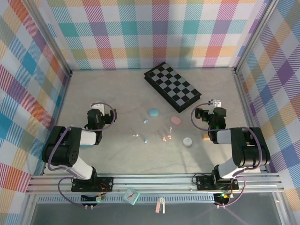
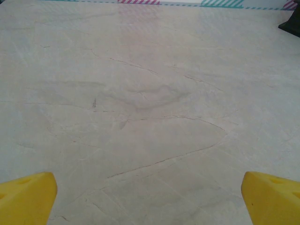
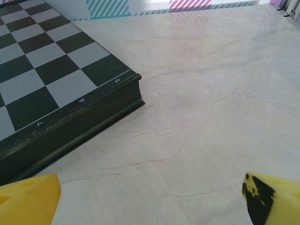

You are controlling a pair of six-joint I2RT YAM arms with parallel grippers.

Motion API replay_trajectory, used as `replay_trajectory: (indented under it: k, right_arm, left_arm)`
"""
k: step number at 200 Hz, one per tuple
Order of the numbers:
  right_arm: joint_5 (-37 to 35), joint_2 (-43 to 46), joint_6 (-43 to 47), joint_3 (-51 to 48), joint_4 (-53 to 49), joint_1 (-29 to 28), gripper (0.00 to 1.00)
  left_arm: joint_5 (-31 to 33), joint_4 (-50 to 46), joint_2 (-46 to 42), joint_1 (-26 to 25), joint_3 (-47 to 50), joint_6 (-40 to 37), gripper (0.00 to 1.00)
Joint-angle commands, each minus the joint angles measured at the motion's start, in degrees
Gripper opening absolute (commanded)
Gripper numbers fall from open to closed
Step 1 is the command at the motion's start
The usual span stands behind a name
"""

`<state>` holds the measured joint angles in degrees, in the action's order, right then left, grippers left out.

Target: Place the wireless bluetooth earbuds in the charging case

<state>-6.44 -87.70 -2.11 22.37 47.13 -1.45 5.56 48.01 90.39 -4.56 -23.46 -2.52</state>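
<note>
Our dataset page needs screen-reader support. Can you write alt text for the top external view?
A blue case, a pink case and a white case lie among tiny scattered earbuds, between the left arm and right arm bolted at the near edge. A chessboard lies behind them, plaid walls all around.

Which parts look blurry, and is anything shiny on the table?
Left wrist view: the yellow fingertips look soft-edged, close to the lens; the pale marble-patterned table is sharp, faintly reflecting pink wall stripes. Right wrist view: the black-and-grey chessboard is crisp, numbers readable. Top view: even light, tiny pastel plastic earbuds barely resolved.
</note>
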Motion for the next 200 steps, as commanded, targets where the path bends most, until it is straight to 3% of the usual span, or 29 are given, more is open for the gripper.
replay_trajectory:
  k: [1,200]
  right_arm:
    - [-0.29,-0.19,-0.4,0.22,2.04,0.18,0.99]
    - [0.7,0.28,-0.02,0.57,1.3,0.21,0.99]
  left_arm:
    - [-0.29,0.51,0.14,0.61,-0.53,0.53,1.0]
    - [-0.27,0.92,0.05,0.58,-0.27,0.55,1.0]
